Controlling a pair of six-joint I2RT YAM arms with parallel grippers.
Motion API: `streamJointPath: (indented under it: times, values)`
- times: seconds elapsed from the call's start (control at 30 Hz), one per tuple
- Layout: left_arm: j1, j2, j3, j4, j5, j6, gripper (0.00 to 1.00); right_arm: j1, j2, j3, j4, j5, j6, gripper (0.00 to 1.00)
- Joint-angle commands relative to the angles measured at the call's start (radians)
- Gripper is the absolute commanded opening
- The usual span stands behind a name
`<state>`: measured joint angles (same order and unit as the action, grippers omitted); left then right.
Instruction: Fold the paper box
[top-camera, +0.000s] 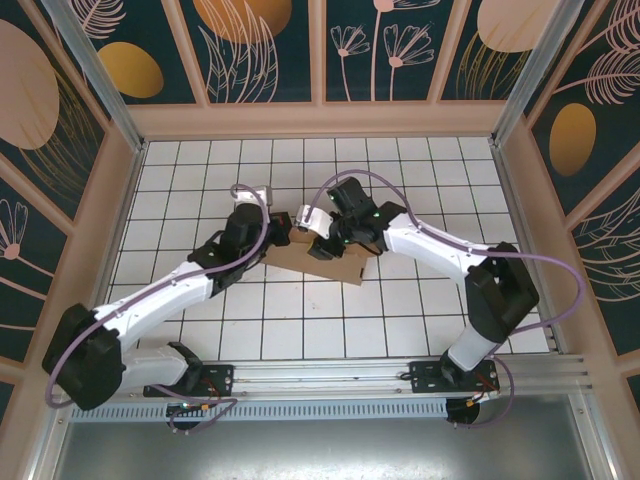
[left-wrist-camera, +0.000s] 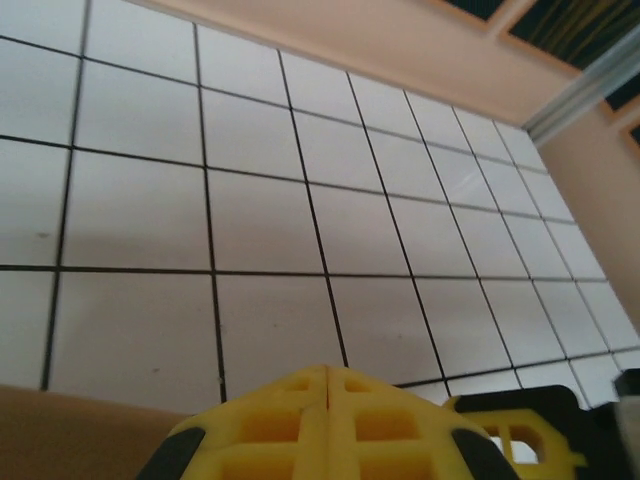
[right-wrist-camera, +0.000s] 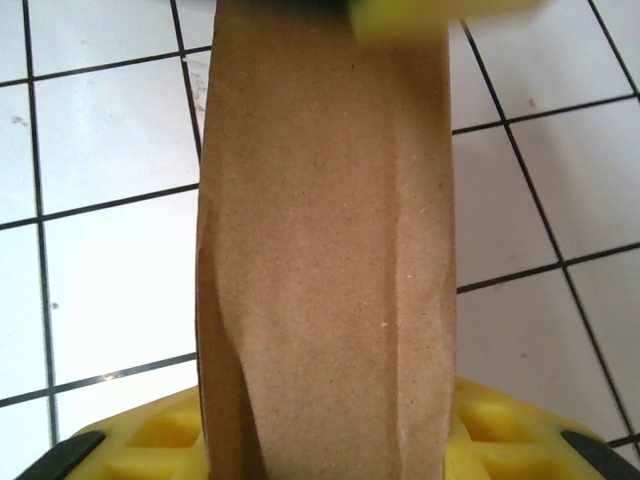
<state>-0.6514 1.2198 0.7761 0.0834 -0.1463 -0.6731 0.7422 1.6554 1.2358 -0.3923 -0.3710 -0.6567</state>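
Your left claw (left-wrist-camera: 327, 400) is pinched fully together. Your right claw (right-wrist-camera: 325, 445) straddles the paper box (right-wrist-camera: 325, 230); whether it grips, I cannot tell. The box's inside is hidden.

I see the paper box (top-camera: 335, 268) as a slim, plain brown cardboard form near the middle of the white tiled table (top-camera: 300, 330), long axis running from 10 o'clock to 4 o'clock (close up, its face shows lengthwise creases).
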Motion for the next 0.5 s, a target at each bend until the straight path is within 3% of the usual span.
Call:
streamJointPath:
  times: [0.0,0.47]
  values:
    - [0.052,-0.062,0.015,-0.04,0.014,-0.069,0.03,-0.014,0.06,0.065,-0.045,-0.005,-0.134,0.34]
    - [0.118,0.072,0.022,0.037,0.126,-0.164,0.08,-0.046,0.184,0.202,-0.148,-0.14,-0.284,0.34]
